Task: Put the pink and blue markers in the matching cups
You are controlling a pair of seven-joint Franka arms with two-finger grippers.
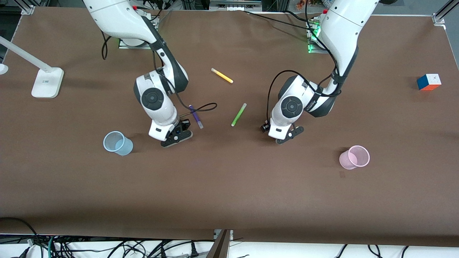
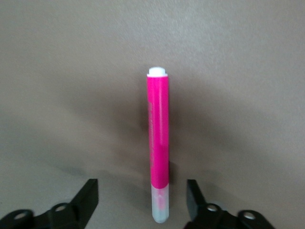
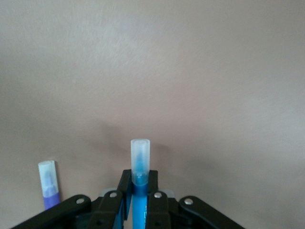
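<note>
Risk: left gripper (image 2: 142, 200) spread astride pink marker (image 2: 158, 143), may nudge it; right gripper (image 3: 134, 200) pinching blue marker (image 3: 139, 164) w/ thin hold

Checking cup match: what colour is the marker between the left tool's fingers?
Magenta-pink marker with pale cap, clearest in left wrist view.

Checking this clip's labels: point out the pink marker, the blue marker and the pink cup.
pink marker (image 2: 158, 143): left wrist view, mid-barrel.
blue marker (image 3: 140, 160): right wrist view, clear cap.
pink cup (image 1: 345, 161): front view, outer wall.
</note>
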